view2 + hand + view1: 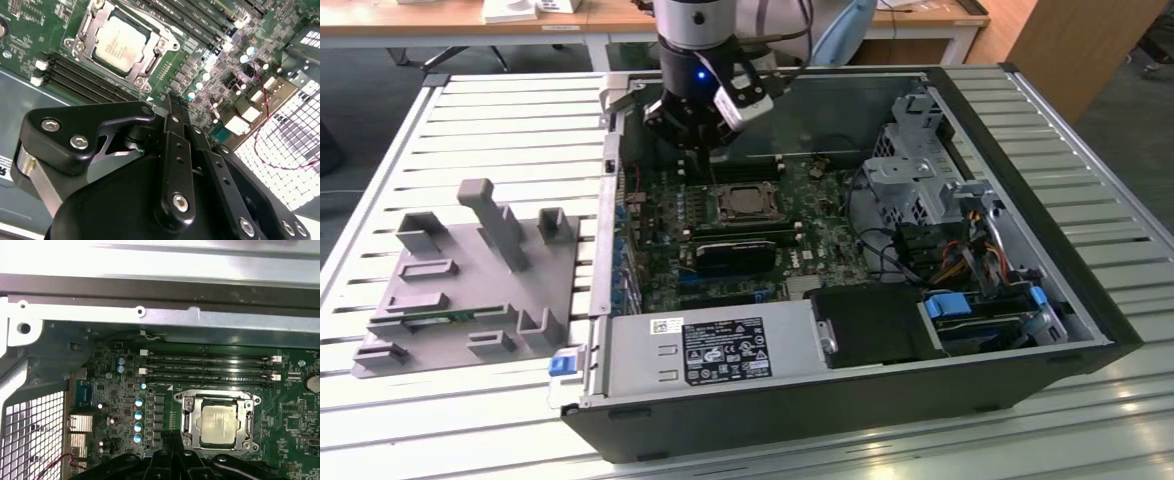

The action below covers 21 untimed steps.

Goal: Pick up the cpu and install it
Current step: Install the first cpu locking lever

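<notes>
The cpu (744,203) lies flat inside the metal-framed socket on the green motherboard of the open computer case. Its pale silver top is seen in both wrist views (120,44) (218,426). My gripper (715,172) hangs just above the board, beside the socket on the side toward the case's back wall. Its black fingers (176,102) are pressed together, shut, with nothing between them. The fingertips (173,436) sit next to the socket frame, apart from the cpu.
A grey plastic fixture (467,270) stands on the slatted table at the exterior view's left. Inside the case are memory slots (210,367), a black card (740,255), a power supply (707,350) and a drive cage (921,150) with cables.
</notes>
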Each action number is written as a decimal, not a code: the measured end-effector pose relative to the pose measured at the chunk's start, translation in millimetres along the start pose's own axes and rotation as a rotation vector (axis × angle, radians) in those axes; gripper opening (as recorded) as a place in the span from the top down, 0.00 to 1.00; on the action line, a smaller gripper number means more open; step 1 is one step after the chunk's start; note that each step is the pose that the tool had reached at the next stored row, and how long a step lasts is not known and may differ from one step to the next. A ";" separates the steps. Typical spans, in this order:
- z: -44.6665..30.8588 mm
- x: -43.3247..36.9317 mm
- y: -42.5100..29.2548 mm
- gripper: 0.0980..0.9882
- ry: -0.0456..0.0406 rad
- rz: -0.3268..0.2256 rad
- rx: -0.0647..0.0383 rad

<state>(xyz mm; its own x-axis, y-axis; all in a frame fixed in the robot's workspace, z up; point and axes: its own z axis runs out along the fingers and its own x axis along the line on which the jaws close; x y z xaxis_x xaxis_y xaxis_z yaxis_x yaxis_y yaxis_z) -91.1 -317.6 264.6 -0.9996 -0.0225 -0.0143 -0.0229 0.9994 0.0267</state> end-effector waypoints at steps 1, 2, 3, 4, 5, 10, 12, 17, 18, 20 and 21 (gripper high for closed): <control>0.6 0.1 1.7 0.99 0.0000 0.000 0.000; 1.2 0.2 2.6 0.99 0.0000 0.000 0.000; 2.0 0.3 3.4 0.99 0.0001 0.000 0.000; 2.8 0.4 4.3 0.99 0.0000 0.000 0.000; 3.5 0.8 5.3 0.99 0.0000 0.000 0.000; 6.6 2.6 13.4 0.99 0.0001 0.000 0.000; 7.4 2.8 17.4 0.99 0.0000 0.000 0.000; 8.6 2.7 21.2 0.99 -0.0001 0.000 0.000; 8.6 2.3 21.3 0.99 0.0001 0.000 0.000; 8.8 0.7 22.1 0.99 0.0003 0.000 0.000; 8.8 -0.3 22.8 0.99 0.0003 0.000 0.000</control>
<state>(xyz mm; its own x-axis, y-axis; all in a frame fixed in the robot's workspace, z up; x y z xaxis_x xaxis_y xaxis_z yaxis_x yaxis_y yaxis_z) -91.2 -294.6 256.4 -0.9996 -0.0225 -0.0140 -0.0229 0.9994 0.0267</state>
